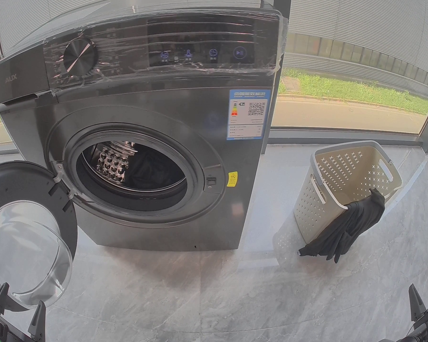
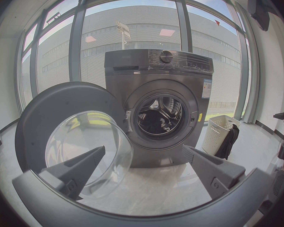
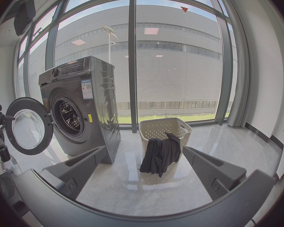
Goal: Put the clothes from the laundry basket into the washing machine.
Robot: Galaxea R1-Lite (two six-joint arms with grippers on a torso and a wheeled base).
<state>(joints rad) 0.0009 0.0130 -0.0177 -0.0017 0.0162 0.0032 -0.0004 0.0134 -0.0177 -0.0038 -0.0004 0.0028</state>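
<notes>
The grey washing machine (image 1: 142, 96) stands with its round door (image 1: 14, 186) swung open to the left. A dark piece of cloth (image 1: 152, 169) lies inside the drum. To the machine's right stands a cream laundry basket (image 1: 318, 191), upright, with a black garment (image 1: 352, 224) draped over its front rim and hanging to the floor. My left gripper (image 1: 19, 300) is open and low, just in front of the open door. My right gripper (image 1: 425, 281) is open too, low at the right, well short of the basket (image 3: 157, 126) and garment (image 3: 161, 153).
Pale marble floor (image 1: 214, 290) spreads between the machine and the basket. Tall windows (image 3: 180, 63) run behind both. The open door (image 2: 63, 104) juts out close to my left gripper (image 2: 143, 148).
</notes>
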